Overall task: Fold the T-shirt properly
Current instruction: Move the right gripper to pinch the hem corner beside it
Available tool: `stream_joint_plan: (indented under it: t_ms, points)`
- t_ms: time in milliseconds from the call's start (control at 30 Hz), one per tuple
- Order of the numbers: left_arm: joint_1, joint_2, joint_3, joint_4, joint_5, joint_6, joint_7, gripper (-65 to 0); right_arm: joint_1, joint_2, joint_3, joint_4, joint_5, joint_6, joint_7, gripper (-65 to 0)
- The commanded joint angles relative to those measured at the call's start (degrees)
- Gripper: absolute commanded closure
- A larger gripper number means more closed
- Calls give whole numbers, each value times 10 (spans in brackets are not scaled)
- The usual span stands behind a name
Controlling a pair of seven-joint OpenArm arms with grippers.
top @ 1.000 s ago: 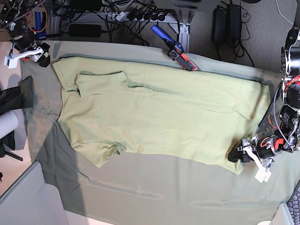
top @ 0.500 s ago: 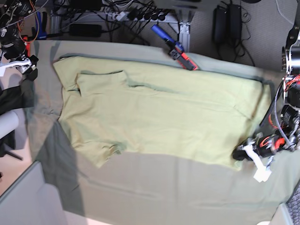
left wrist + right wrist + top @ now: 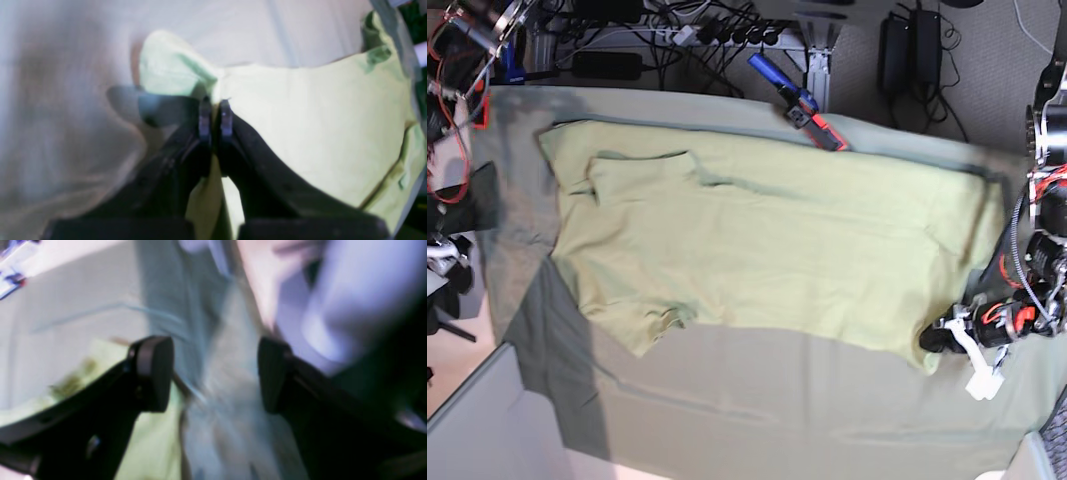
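Left wrist view: the left tool (image 3: pixel 215 115) is pinched tight on a corner of the T-shirt (image 3: pixel 317 133).

Right wrist view: the right tool (image 3: pixel 213 373) is wide open, holding nothing.

Base view: the T-shirt lies nearly flat on the worktop (image 3: pixel 757 410), one sleeve tucked in. Most folding is left, I think.

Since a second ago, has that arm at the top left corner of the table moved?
Yes. The right arm has moved off the table cloth, going down the picture and left past its edge, away from the T-shirt.
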Motion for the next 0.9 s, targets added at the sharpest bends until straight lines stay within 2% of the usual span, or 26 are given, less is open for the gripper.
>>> stream_joint_plan:
  t_ms: [0,100,233,433,567,867]
  points:
    - [-15,-5,-1,9,-15,-7,1,0,29,14,-15,-13,-1,6,11,-394]
    - [-15,-5,-1,9,-21,-7,8,0,94,6,-75,-77,-13,6,26,-394]
    - [-15,-5,-1,9,-21,-7,8,0,148,-21,-137,-161,-69,6,72,-394]
    - [-15,-5,-1,9,-21,-7,9,0,171,-84,-191,-265,-128,5,112,-394]
    - [-15,-5,-1,9,-21,-7,9,0,169,-116,-217,-283,-158,5,125,-394]
    - [-15,-9,-1,9,-25,-7,14,0,171,-123,-229,-244,-159,5,125,-394]
